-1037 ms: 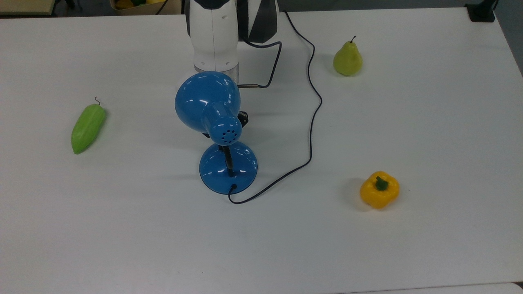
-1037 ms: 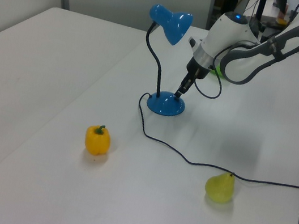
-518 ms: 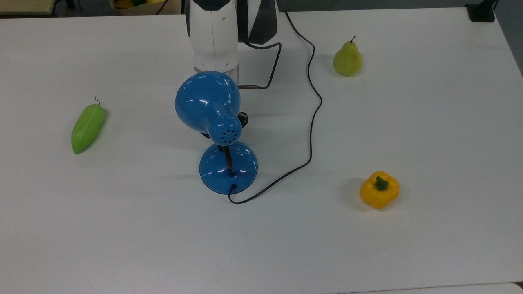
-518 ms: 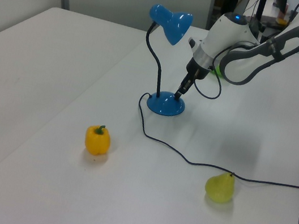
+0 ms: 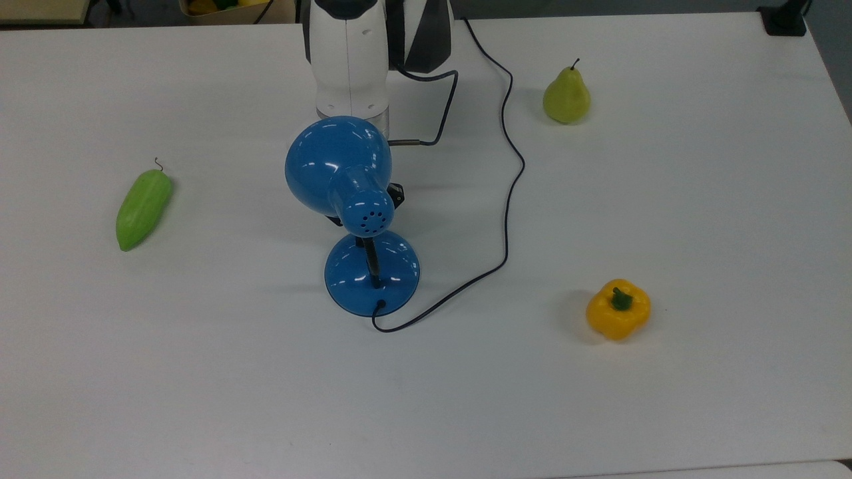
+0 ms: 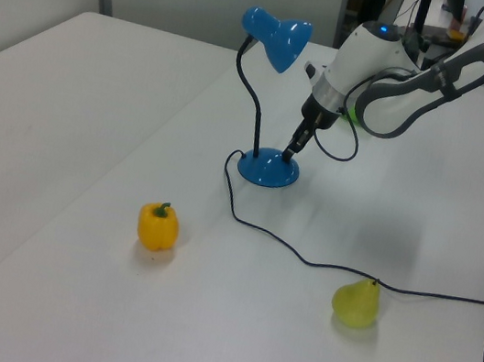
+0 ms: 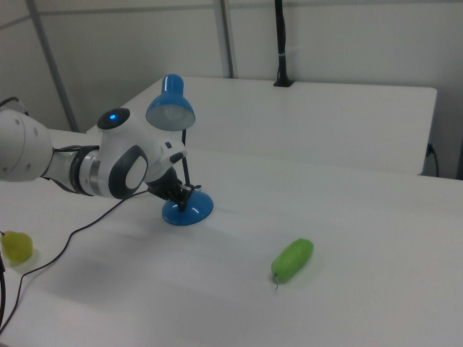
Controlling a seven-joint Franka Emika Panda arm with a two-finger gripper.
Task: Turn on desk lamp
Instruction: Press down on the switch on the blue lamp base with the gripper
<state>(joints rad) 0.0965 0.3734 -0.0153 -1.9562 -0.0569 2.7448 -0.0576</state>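
Pressing toward the lamp base (image 6: 268,168) | lamp (image 5: 346,178) is standing mid-table (image 5: 665,412), base at 6 o'clock below its shade in the top view | jaws (image 6: 290,152) are touching the base's 1 o'clock rim in the left view | jaw state: shut, empty.

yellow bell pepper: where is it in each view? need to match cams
Top view: yellow bell pepper at lower right, to the right of the desk lamp base.
Left view: the pepper is left of centre, below and left of the lamp base.
Right view: not in it.
Shared landmark: the lamp's blue base.
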